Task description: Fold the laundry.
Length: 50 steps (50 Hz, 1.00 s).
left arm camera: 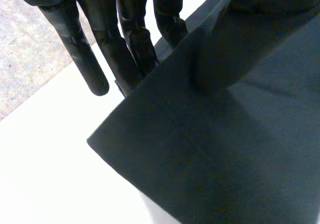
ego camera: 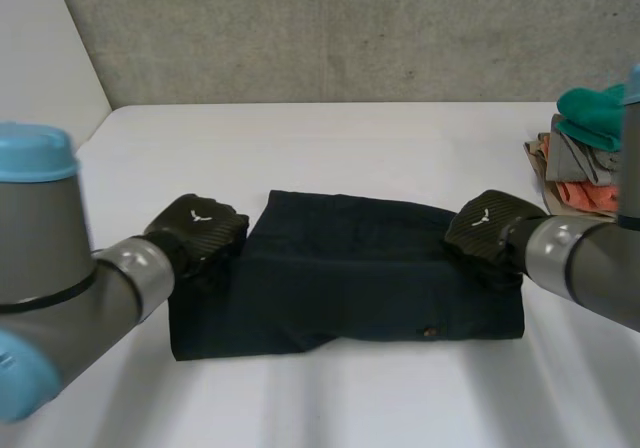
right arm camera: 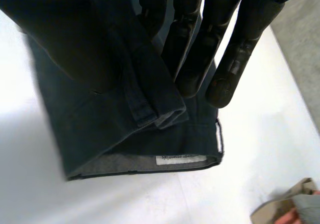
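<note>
The left hand [ego camera: 197, 230] pinched one end of a dark navy folded cloth garment [ego camera: 345, 278] between straight fingers [left arm camera: 131, 49] and thumb. The right hand [ego camera: 487, 230] nipped the doubled edge at the opposite end the same way. The garment lay on a white tabletop [ego camera: 350, 138], a heap of teal, grey and orange clothes [ego camera: 585, 148] well beyond that end. A neat fold likely required both ends raised level, together and taut. How deep either grip ran could not be made out.

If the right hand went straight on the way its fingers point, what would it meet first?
Probably the garment itself: its labelled lower layer lies just past the fingers of the right hand, then bare table. Depth is unclear.
</note>
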{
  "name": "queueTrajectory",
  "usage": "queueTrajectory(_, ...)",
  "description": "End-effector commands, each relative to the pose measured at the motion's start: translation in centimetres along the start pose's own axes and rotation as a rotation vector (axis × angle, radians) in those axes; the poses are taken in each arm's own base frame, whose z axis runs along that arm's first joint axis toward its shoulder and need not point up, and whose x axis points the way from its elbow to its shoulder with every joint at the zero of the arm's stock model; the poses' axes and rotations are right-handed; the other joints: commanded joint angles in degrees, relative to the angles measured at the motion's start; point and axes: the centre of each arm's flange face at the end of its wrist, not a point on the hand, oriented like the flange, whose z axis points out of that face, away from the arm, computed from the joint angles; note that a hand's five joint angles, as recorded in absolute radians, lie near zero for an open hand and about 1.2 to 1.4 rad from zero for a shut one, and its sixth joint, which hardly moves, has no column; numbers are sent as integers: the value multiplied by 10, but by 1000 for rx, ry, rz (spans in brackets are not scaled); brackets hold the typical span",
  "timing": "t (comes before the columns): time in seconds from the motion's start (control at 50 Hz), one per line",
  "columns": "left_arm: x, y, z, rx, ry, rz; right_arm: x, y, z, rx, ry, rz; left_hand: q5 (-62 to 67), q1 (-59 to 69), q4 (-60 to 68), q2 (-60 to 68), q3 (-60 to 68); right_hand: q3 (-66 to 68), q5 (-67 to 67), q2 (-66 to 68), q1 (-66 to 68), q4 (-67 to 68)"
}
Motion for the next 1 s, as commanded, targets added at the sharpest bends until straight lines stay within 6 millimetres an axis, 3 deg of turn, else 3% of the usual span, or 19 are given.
queueTrajectory(0.02,-22,-33,79,207,-106,139,36,-8,69,87,203,85,135,152,445,114,124,122,146,123,195,118)
queueTrajectory(0.1,-52,-97,91,519,-275,166,86,-40,83,284,479,99,135,152,445,114,124,122,146,123,195,118)
queueTrajectory(0.12,-67,-127,88,666,-364,171,110,-58,78,388,610,97,135,152,445,114,124,122,146,123,195,118)
queueTrajectory(0.2,-94,-186,66,991,-579,168,157,-99,55,651,907,70,135,152,445,114,124,122,146,123,195,118)
queueTrajectory(0.3,-102,-215,38,1213,-699,143,173,-132,28,888,1077,25,135,152,445,114,124,122,146,123,195,118)
queueTrajectory(0.4,-92,-191,45,1130,-660,137,168,-135,32,925,1057,8,135,152,445,114,124,122,146,123,195,118)
queueTrajectory(0.54,-70,-123,73,907,-566,123,129,-108,78,839,886,30,135,152,445,114,124,122,146,123,195,118)
queueTrajectory(0.56,-65,-107,79,859,-543,117,117,-97,91,798,833,33,135,152,445,114,124,122,146,123,195,118)
queueTrajectory(0.62,-55,-83,86,790,-501,104,95,-76,115,714,738,50,135,152,445,114,124,122,146,123,195,118)
queueTrajectory(0.64,-47,-66,93,738,-471,95,79,-63,130,652,670,61,135,152,445,114,124,122,146,123,195,118)
queueTrajectory(0.7,-32,-35,106,636,-415,90,52,-42,152,560,568,79,135,152,445,114,124,122,146,123,195,118)
queueTrajectory(0.72,-22,-15,112,567,-381,88,35,-29,163,496,505,90,135,152,445,114,124,122,146,123,195,118)
queueTrajectory(0.78,-2,7,115,475,-314,89,1,-6,179,381,383,93,135,152,445,114,124,122,146,123,195,118)
queueTrajectory(0.8,10,18,112,415,-272,92,-5,0,181,354,358,96,135,152,445,114,124,122,146,123,195,118)
queueTrajectory(0.88,25,43,100,259,-193,94,-17,13,175,260,287,116,135,152,445,114,124,122,146,123,195,118)
queueTrajectory(1.0,19,36,64,167,-165,76,-10,8,135,218,269,126,135,152,445,114,124,122,146,123,195,118)
